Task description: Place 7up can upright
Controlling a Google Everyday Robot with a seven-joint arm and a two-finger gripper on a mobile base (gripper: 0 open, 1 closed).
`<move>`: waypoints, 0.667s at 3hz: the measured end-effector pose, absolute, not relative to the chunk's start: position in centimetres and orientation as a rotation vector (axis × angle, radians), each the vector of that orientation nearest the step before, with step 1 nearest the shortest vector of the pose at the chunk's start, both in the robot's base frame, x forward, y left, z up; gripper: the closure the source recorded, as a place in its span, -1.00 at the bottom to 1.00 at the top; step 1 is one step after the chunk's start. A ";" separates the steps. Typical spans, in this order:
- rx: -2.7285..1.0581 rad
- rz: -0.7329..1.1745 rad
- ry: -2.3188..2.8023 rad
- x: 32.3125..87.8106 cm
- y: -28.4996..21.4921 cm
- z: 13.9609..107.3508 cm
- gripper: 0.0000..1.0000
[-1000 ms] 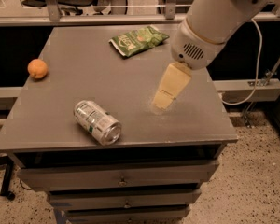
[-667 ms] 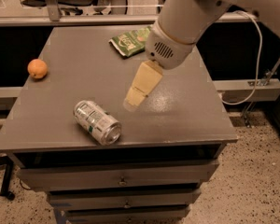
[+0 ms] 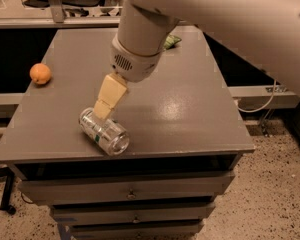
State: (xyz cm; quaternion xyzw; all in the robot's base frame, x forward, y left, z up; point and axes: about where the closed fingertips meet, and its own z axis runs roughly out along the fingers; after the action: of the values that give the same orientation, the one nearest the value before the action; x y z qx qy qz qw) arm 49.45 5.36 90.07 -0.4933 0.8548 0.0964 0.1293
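The 7up can lies on its side near the front left of the grey table, its shiny end facing the front right. My gripper reaches down from the large white arm and its cream fingertip sits right at the can's upper back side. The arm hides much of the table's far side.
An orange sits near the table's left edge. A green snack bag is mostly hidden behind the arm at the back. Drawers are below the table's front edge. A white cable hangs at the right.
The arm has swung left and down across the table, bringing the gripper from the middle right to the can. The can has not moved.
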 end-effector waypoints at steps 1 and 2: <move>-1.383 0.253 2.558 49.2 8.0 88.1 -1.00; -1.327 0.218 2.616 48.9 9.8 87.1 -1.00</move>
State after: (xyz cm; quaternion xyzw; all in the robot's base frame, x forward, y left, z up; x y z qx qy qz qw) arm 48.87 9.83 87.11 -0.4489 0.8849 0.0739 0.1001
